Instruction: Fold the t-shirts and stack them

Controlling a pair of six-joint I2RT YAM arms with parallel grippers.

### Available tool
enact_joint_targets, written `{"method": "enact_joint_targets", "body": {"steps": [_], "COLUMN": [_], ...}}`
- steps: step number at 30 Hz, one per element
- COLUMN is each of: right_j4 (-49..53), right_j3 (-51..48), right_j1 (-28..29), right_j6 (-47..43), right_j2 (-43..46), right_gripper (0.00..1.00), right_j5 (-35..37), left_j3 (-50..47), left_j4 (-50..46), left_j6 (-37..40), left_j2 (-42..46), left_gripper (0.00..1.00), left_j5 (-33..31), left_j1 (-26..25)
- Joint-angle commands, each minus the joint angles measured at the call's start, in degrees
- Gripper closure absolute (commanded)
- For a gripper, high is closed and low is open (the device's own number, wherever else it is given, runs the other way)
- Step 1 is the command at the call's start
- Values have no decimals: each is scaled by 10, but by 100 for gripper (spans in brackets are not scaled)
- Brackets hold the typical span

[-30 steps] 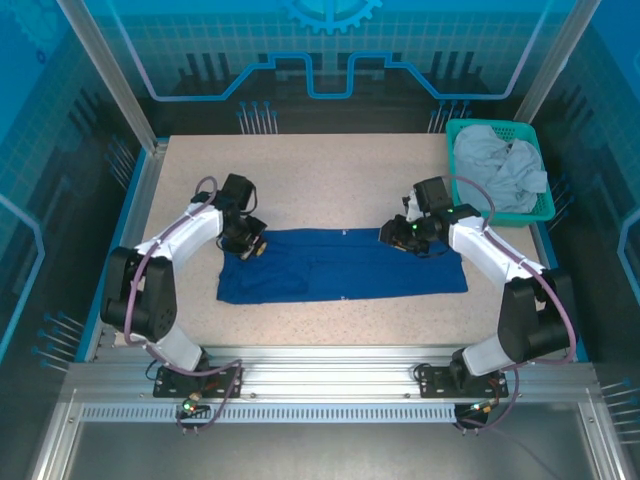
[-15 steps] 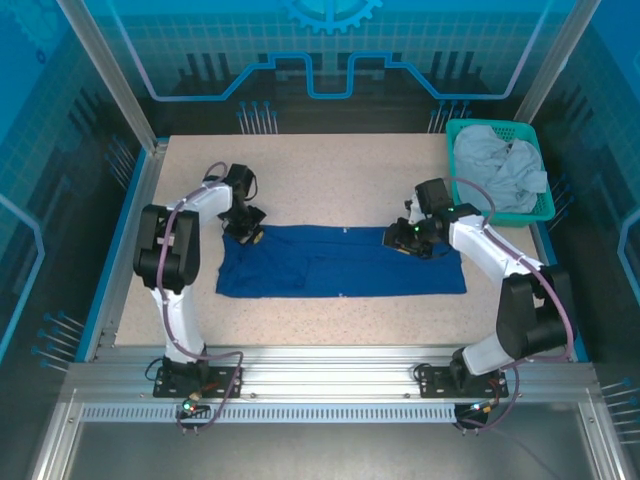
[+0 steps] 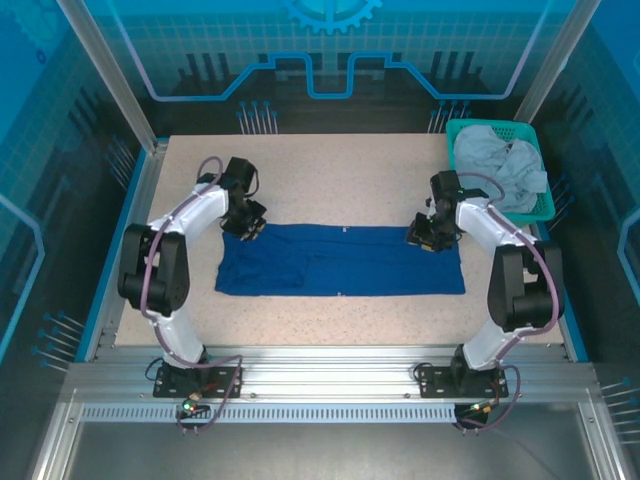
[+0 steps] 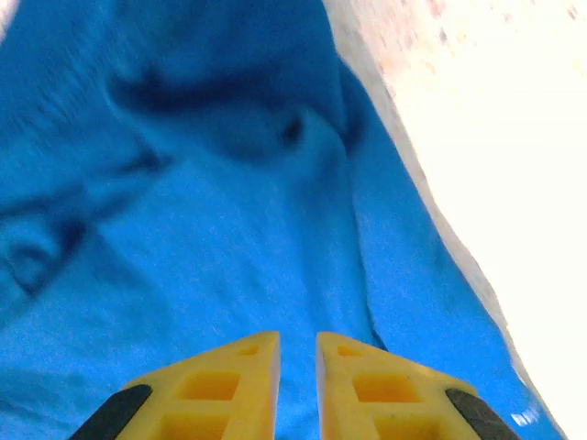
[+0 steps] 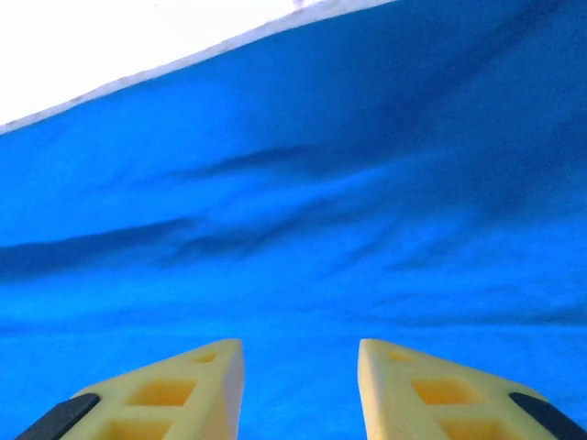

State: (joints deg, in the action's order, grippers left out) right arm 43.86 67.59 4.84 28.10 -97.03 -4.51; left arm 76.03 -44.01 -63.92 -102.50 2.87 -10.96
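A royal blue t-shirt (image 3: 340, 260) lies folded into a long flat strip across the middle of the table. My left gripper (image 3: 248, 224) sits low over its far left corner; in the left wrist view its yellow fingers (image 4: 298, 337) stand a narrow gap apart above the blue cloth (image 4: 229, 229), pinching nothing. At the strip's far right corner is my right gripper (image 3: 425, 238), its jaws (image 5: 301, 344) open wider over smooth blue cloth (image 5: 321, 229). A light grey t-shirt (image 3: 500, 170) lies crumpled in the basket.
The teal mesh basket (image 3: 500, 124) stands at the table's far right corner, close behind the right arm. Bare speckled tabletop (image 3: 330, 170) stretches behind the blue strip and in front of it. Blue rails edge the table on both sides.
The left gripper's jaws have parted slightly after being shut, at the far left corner. My right gripper slid right along the far edge toward the right corner.
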Motion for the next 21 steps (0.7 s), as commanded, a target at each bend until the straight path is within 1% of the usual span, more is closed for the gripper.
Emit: {"method": "enact_joint_targets", "body": {"steps": [1,5,9,12,15,17,19,21], "right_j4": [64,104,124,112,97,81,53,18], "right_j3": [31,63,65,31,-14,-52,-91,-117], "right_j1": [-23,-25,-3,22,55,85,125,173], "right_j6": [-17,-14,5,45,101,151,206,275], "right_j2": [-49,-115,-141,-127,-96,-70,-49,-34], "right_gripper": [62,62,63,63,63,62,62,62], "right_j5": [33,31,16,-15,-35,-53,-87,-118], "left_j3": [-60,-14,66,153,272,373,441,498], "left_j4": [57,57,51,60,72,67,107,177], "left_j6": [-90,-85,-59,-18,27,55,53,31], "left_j2": [-12,-76,-155,-223,-312,-374,-417,-451], "left_gripper": [81,82,82,82,82,80,79,75], "left_j5": [57,64,79,81,121,136,165,204], "left_j1": [-17,-18,-7,4,12,11,9,3]}}
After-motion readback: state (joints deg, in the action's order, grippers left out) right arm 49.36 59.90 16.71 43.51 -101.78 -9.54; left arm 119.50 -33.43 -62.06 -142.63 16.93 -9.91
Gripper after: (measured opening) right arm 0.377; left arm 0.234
